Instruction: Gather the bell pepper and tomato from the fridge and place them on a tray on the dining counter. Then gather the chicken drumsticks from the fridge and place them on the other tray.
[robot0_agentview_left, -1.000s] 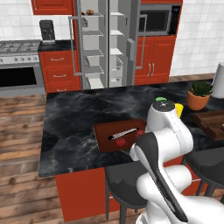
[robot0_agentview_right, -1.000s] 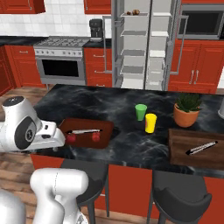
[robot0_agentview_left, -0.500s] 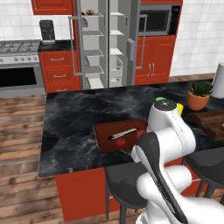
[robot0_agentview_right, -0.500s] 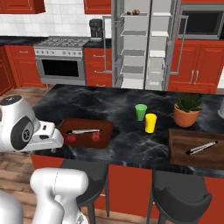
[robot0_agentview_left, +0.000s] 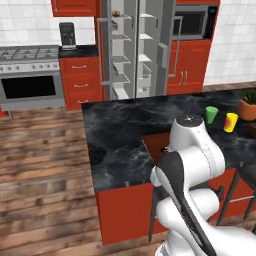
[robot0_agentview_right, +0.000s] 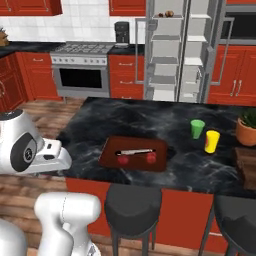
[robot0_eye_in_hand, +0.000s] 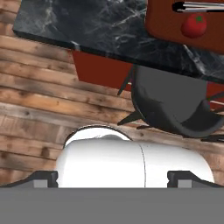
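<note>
Tool (robot0_eye_in_hand: 112, 177) released, empty, low at the desk's (robot0_agentview_right: 100, 120) near edge. Two red vegetables lie on the tray (robot0_agentview_right: 111, 153); drumsticks (robot0_agentview_right: 167, 14) sit atop the far, open fridge (robot0_agentview_right: 182, 50). Next, I judge: drive there.

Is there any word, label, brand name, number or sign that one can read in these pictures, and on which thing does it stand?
There is none to read.
The fridge, the microwave, the stove and the two cups bear no legible mark.
The stove knobs are too small to show any marking.
The reddish-brown tray and the counter are plain.
</note>
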